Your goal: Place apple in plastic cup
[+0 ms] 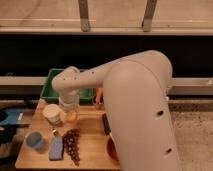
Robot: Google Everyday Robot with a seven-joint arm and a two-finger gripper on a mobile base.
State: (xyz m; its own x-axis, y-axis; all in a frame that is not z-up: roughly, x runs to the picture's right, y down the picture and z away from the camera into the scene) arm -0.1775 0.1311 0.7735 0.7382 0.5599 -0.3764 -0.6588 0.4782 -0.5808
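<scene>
Just right of the white cup (pixel 52 114), the cream gripper (pixel 70 109) is at the orange-yellow apple (pixel 73 117). Below that cup, the plastic cup (pixel 35 141) is light blue, the sponge (pixel 56 148) blue and the grape bunch (pixel 72 145) dark purple. Behind it, the bin (pixel 54 89) is green.

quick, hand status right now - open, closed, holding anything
hand: cannot be told whether open, closed or holding; it is at the apple, right beside the white cup.

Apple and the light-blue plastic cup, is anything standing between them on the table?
Nothing sits squarely between them. The apple, at the gripper, is right of the white cup; the plastic cup is nearer the front-left. The white cup and the blue sponge flank the path.
</scene>
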